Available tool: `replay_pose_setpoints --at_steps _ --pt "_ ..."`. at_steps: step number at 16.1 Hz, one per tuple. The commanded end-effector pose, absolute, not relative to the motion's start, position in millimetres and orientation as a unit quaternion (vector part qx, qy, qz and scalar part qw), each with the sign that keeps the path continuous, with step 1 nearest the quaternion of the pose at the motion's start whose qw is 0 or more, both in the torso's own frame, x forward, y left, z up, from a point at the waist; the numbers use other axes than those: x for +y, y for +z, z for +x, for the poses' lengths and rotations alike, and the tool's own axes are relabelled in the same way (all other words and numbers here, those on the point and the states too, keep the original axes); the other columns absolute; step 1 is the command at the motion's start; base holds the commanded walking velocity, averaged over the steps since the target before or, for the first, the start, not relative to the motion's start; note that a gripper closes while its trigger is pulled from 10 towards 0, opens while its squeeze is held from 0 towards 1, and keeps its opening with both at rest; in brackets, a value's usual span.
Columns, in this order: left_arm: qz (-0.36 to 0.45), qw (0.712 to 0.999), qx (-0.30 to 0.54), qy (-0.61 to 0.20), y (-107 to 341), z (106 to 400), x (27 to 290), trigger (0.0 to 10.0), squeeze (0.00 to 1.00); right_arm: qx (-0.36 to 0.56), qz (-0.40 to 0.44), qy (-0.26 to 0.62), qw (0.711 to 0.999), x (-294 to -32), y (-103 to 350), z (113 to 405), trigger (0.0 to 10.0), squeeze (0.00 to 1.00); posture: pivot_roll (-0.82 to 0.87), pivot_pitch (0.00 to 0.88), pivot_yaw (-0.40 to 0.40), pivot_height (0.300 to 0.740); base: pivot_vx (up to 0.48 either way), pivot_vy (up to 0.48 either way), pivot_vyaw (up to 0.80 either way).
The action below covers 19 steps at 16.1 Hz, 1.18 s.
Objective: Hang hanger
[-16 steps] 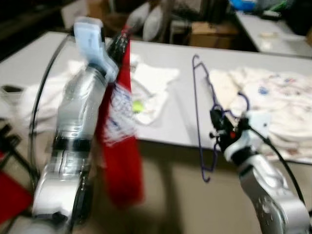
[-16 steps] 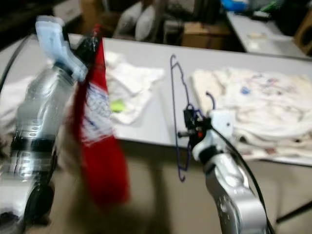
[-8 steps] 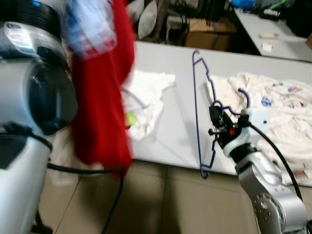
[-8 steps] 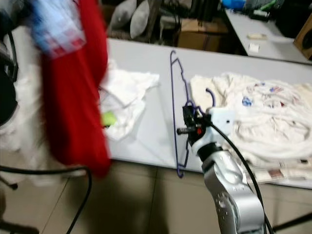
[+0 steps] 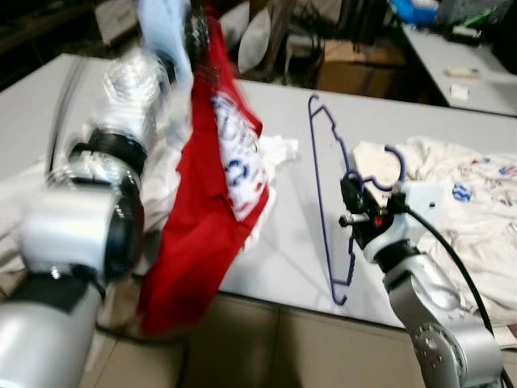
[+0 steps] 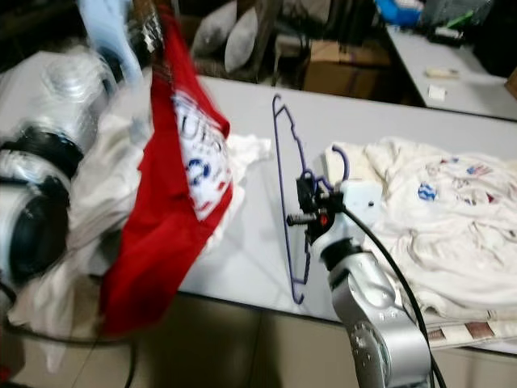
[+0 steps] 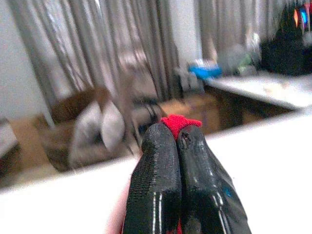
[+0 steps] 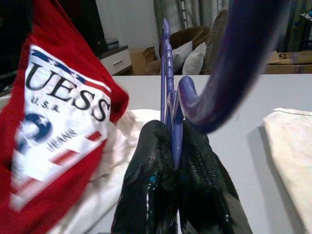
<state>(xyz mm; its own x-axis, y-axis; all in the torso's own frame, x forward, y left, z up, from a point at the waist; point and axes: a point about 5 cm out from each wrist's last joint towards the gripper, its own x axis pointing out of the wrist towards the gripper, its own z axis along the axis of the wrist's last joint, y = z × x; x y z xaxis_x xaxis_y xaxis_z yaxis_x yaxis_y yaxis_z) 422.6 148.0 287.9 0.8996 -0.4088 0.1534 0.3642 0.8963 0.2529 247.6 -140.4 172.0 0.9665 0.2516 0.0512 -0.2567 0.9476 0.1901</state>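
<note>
Clamped together, the jaws of our right gripper (image 8: 171, 165) pinch the purple hanger (image 5: 327, 194) near its neck. From that grip its frame stands on edge, long axis running away from us over the grey table (image 5: 295, 242) and back past the near edge, with the hook (image 5: 393, 162) curling up just beside the fingers (image 8: 146, 195). Our left gripper (image 7: 176, 139), raised high, has its jaws pressed shut on a red T-shirt (image 5: 214, 202), which hangs down from them. On either side of the hanger lie white garments (image 5: 468, 202).
</note>
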Motion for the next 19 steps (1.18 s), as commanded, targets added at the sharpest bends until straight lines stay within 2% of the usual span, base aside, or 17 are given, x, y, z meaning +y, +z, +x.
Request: replay_pose_setpoints --at_steps 1,2,6,7,11,12,14,15,16,17,18,19 --pt "0.132 0.959 -0.092 -0.234 276 421 138 10.0 0.00 -0.012 0.094 0.124 0.988 -143 172 247 10.0 0.00 0.05 0.000 -0.003 0.740 0.000 0.000 0.00" --pt "0.148 0.940 -0.053 -0.303 243 412 142 10.0 0.00 -0.011 0.095 0.125 0.988 -143 172 246 10.0 0.00 0.06 0.000 -0.005 0.740 0.000 0.000 0.00" --pt "0.160 0.901 -0.036 -0.403 229 397 159 10.0 0.00 -0.008 0.098 0.135 0.986 -140 171 245 10.0 0.00 0.07 0.000 -0.012 0.740 0.000 0.000 0.00" --pt "0.155 0.899 -0.049 -0.406 240 394 167 10.0 1.00 -0.006 0.099 0.138 0.985 -139 171 246 10.0 0.00 0.07 0.000 -0.014 0.740 0.000 0.000 0.00" --pt "0.155 0.889 -0.074 -0.425 265 387 183 10.0 1.00 -0.002 0.101 0.141 0.985 -139 170 245 10.0 0.00 0.07 0.000 -0.010 0.740 0.000 0.000 0.00" --pt "0.121 0.885 -0.106 -0.436 289 377 197 10.0 1.00 0.002 0.106 0.141 0.984 -139 170 243 10.0 0.00 0.07 0.000 0.001 0.740 0.000 0.000 0.00" --pt "0.078 0.887 -0.130 -0.437 302 369 205 10.0 0.98 0.001 0.108 0.137 0.985 -141 170 242 10.0 0.00 0.06 0.000 0.014 0.740 0.000 0.000 0.00" --pt "0.050 0.901 -0.137 -0.409 296 363 204 10.0 0.00 -0.006 0.103 0.129 0.986 -143 172 240 10.0 0.00 0.05 0.000 0.031 0.740 0.000 0.000 0.00" --pt "0.040 0.917 -0.123 -0.377 278 357 198 10.0 0.00 -0.016 0.099 0.118 0.988 -146 175 238 10.0 0.00 0.04 0.000 0.036 0.740 0.000 0.000 -0.56" --pt "0.043 0.921 -0.114 -0.371 269 354 195 10.0 0.00 -0.020 0.099 0.114 0.988 -147 177 237 10.0 0.00 0.04 0.000 0.036 0.740 0.000 0.000 -0.56" --pt "-0.015 0.925 -0.105 -0.366 236 328 171 10.0 0.00 -0.027 0.092 0.086 0.992 -154 181 234 10.0 0.00 0.03 0.000 0.027 0.740 0.000 0.000 0.00" --pt "-0.002 0.935 -0.090 -0.344 223 317 161 10.0 0.00 -0.028 0.061 0.074 0.995 -158 184 232 10.0 0.00 0.03 0.000 0.012 0.740 0.000 0.000 0.00"
